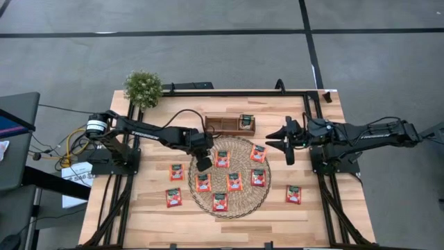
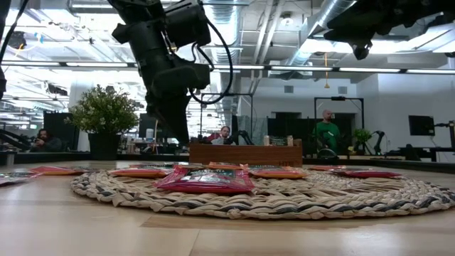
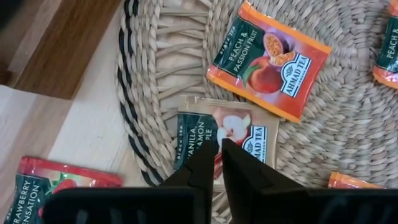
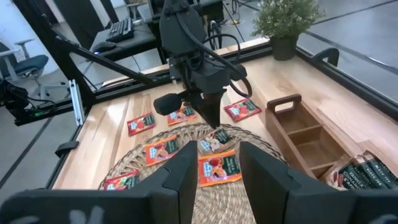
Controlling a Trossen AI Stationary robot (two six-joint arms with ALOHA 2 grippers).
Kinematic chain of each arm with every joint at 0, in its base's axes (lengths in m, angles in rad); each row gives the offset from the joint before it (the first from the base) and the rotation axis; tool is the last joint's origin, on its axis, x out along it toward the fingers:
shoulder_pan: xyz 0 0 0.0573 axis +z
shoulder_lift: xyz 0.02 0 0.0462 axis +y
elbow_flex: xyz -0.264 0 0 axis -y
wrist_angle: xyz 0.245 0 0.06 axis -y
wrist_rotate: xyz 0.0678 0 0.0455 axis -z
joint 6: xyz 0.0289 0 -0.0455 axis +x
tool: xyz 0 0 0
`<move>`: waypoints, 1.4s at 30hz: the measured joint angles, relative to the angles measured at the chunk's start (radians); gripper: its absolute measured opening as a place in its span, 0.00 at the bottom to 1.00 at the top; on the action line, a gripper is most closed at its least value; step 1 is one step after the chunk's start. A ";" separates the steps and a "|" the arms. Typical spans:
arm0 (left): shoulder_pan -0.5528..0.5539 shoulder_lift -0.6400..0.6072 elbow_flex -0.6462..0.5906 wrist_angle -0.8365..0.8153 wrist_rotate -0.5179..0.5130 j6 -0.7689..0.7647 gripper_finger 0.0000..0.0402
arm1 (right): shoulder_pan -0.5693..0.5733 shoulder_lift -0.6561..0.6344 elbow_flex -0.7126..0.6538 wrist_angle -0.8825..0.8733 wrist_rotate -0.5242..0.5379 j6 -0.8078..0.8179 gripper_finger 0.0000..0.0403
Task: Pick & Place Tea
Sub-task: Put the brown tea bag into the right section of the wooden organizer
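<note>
Left gripper: jaws nearly together, a thin gap between them, tips over a pale vanilla sachet on the woven mat. Beyond the tips lies an orange peach sachet; a red strawberry sachet sits beside the jaws, on the wooden table.

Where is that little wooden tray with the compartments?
From above, the wooden tray sits at the table's far edge, just beyond the round straw mat, between the potted plant and the right gripper.
</note>
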 joint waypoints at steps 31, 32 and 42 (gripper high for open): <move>0.006 0.099 -0.001 0.027 -0.093 0.077 0.40 | 0.000 0.000 0.000 0.004 -0.005 -0.012 0.27; 0.006 0.099 -0.001 0.027 -0.093 0.077 0.40 | 0.000 0.000 0.000 0.004 -0.005 -0.012 0.27; 0.006 0.147 0.004 0.036 -0.033 0.069 0.30 | 0.000 0.000 0.000 0.003 -0.005 -0.012 0.27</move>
